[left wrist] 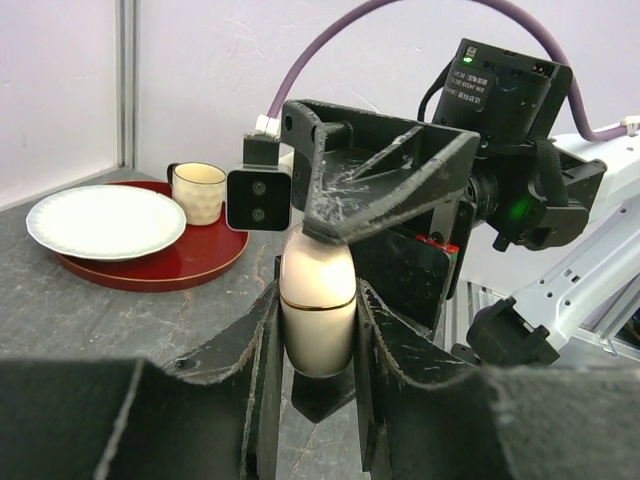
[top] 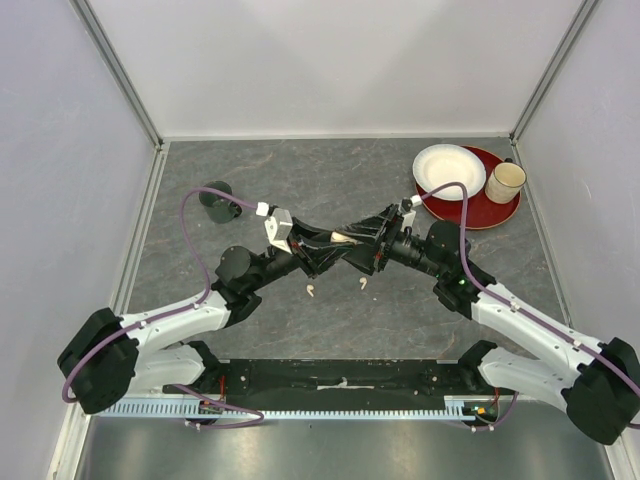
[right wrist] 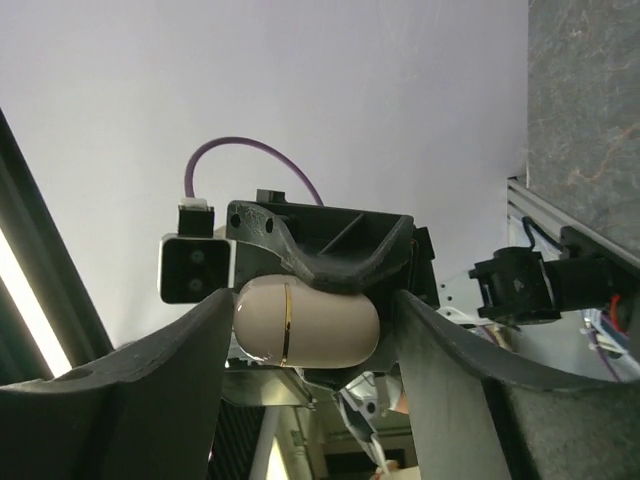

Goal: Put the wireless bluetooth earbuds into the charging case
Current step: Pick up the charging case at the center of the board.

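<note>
The beige charging case [top: 343,238], closed, with a thin gold seam, hangs above the middle of the table between both grippers. My left gripper [top: 333,246] is shut on the charging case [left wrist: 318,320], its two fingers [left wrist: 262,350] pressed flat against the sides. My right gripper [top: 358,243] faces it from the other side. In the right wrist view the case [right wrist: 305,325] lies lengthwise between my right gripper's [right wrist: 312,315] jaws, touching the left finger [right wrist: 190,350], with a small gap at the right finger. Two pale earbuds [top: 312,291] [top: 363,284] lie on the table below.
A red tray [top: 480,212] at the back right carries a white plate [top: 448,170] and a beige mug [top: 505,181]. A dark round object [top: 216,200] sits at the back left. Grey walls close in the table on three sides.
</note>
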You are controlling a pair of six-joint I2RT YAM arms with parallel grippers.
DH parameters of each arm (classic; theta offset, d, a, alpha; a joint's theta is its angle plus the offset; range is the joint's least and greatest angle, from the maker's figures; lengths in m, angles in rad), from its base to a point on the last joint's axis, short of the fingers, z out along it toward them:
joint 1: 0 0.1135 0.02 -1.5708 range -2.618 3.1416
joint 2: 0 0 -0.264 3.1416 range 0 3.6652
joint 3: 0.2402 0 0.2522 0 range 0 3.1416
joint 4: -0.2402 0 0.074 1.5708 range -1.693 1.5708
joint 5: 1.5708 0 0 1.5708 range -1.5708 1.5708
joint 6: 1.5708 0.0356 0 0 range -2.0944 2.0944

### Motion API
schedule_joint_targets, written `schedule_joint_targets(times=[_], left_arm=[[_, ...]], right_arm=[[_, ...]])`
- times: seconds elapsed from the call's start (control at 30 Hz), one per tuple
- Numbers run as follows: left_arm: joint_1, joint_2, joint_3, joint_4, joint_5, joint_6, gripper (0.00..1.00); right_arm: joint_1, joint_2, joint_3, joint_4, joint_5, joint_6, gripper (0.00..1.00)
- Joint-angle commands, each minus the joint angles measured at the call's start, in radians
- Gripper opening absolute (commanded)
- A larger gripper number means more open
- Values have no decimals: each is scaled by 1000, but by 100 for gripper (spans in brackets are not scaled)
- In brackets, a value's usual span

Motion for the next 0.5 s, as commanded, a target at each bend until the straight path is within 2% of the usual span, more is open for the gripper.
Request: schedule_joint_targets(times=[0.0,0.13,0.2,0.33,0.47], left_arm=[[-6,-32,9,20,-20,7,2],[-6,-100,-37,30,-29,54,2],[-8,-137,-71,34,-44,74,2],[-6,-248,-119,1,-58,141,2],[-8,-361,-174,15,-86,200,2]], right_arm=[[11,-44,77,-68,10,-157,75],[11,-73,186,-271,67,-380,83],[11,-94,211,-305,89,-443,84],[12,-125,281,-376,121,-592,84],[11,-96,398,-598,150,-816,84]])
